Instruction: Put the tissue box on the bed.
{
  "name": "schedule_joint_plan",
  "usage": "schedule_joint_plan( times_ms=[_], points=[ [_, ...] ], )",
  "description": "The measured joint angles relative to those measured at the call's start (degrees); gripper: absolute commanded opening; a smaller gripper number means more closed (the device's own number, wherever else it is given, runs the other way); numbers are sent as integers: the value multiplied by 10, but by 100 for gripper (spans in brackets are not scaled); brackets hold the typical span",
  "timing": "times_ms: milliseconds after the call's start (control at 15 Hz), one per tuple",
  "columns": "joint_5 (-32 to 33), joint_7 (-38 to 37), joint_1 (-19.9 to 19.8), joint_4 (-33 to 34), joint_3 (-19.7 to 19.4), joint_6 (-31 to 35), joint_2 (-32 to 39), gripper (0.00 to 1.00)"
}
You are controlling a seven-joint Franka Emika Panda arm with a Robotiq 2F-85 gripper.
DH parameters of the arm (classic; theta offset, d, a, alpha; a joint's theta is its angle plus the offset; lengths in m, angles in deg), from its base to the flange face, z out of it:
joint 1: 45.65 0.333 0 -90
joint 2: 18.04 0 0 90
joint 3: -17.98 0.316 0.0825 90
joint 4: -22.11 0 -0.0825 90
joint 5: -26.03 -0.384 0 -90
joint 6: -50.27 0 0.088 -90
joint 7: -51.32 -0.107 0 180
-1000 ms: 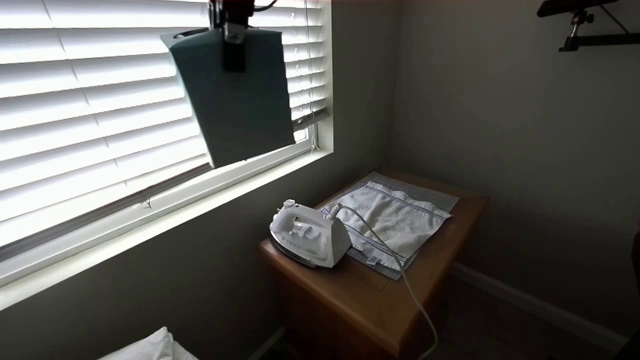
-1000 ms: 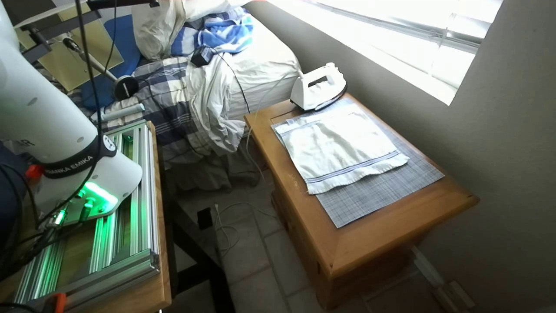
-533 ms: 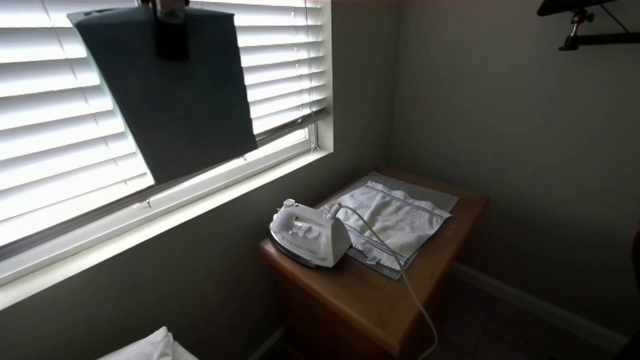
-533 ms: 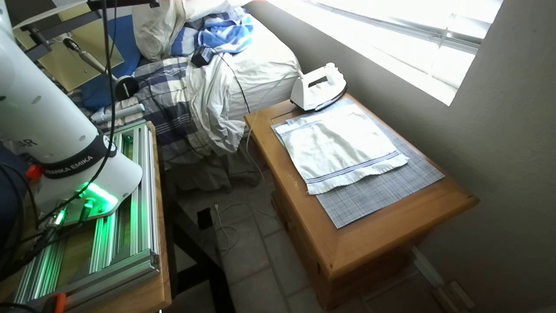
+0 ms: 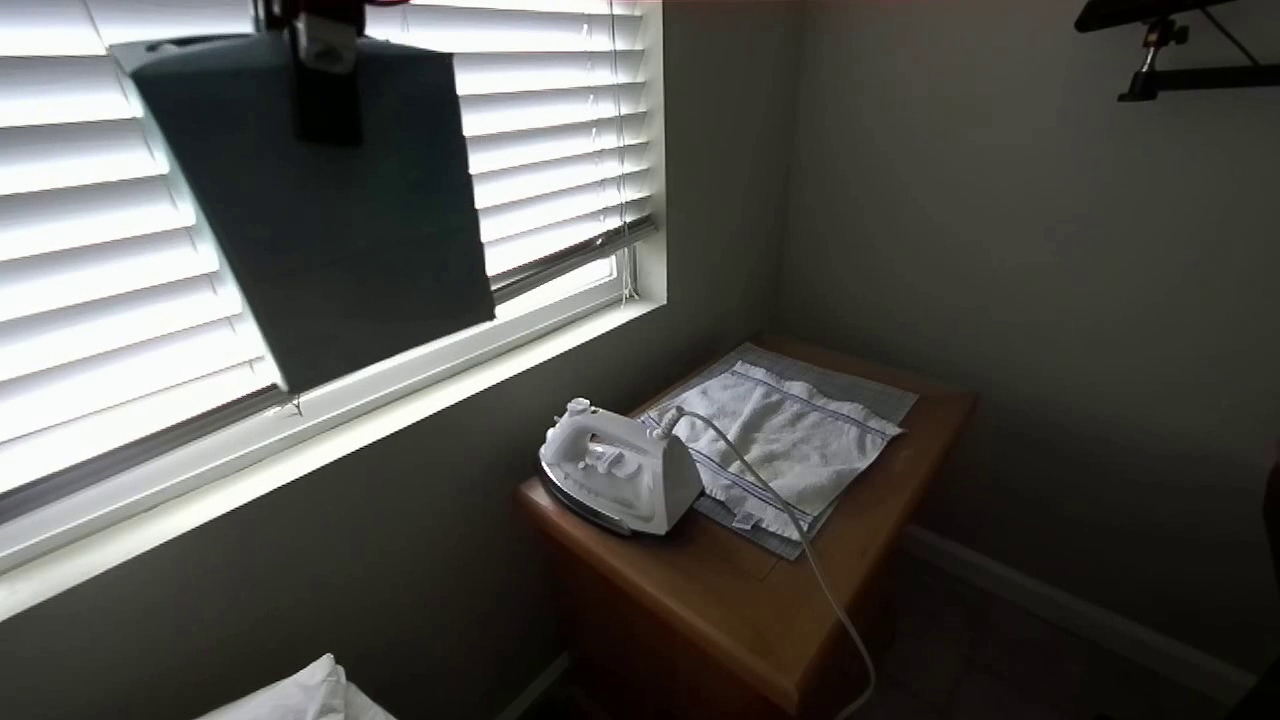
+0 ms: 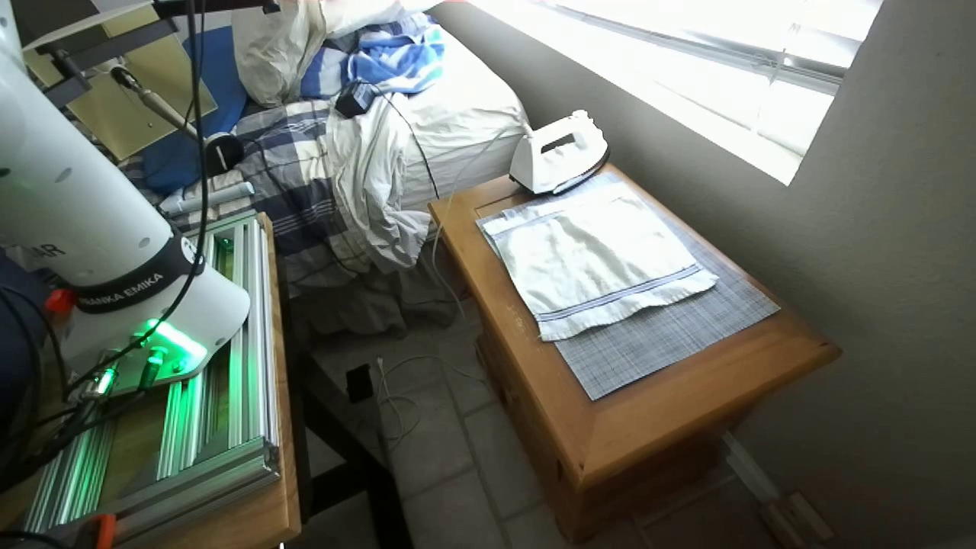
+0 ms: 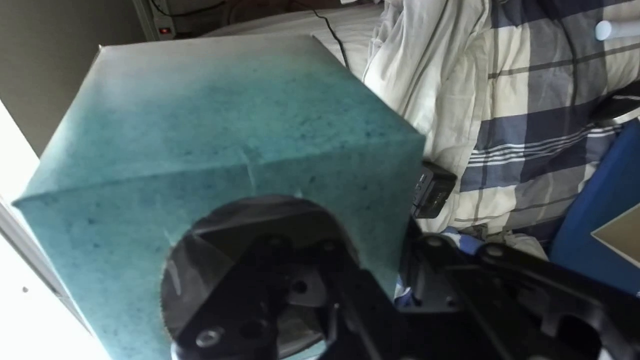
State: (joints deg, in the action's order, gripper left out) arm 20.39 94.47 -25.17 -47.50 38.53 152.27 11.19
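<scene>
Since half a second ago, tissue box (image 5: 330, 230) has dropped slightly and drifted frame-left in an exterior view; aloft before blinds (image 5: 560, 150), pincer (image 5: 325, 105) clamped on its upper side, in frame up-left of bench (image 5: 720, 600), one corner bearing iron (image 5: 620, 470). In an exterior view: iron's corner near bed (image 6: 480, 91); cloth (image 6: 602, 259) on mat (image 6: 648, 351) between long edges. Wrist view: teal box close, pincer at its dark hole.

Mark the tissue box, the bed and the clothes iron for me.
Tissue box (image 5: 330, 225): in an exterior view, on its broad shaded side.
Bed (image 6: 482, 88): in an exterior view, on its white top.
Clothes iron (image 5: 628, 484): in an exterior view, on its white body.
</scene>
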Motion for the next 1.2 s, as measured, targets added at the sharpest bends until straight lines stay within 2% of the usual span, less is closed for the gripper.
schedule_joint_plan(
  times_ms=[400, 800, 1200],
  points=[
    [-28, 108, 13, 5, 45, 89, 108, 1],
    [-42, 182, 44, 75, 65, 91, 239, 1],
    [-43, 250, 76, 166, 69, 88, 331, 1]
  ],
)
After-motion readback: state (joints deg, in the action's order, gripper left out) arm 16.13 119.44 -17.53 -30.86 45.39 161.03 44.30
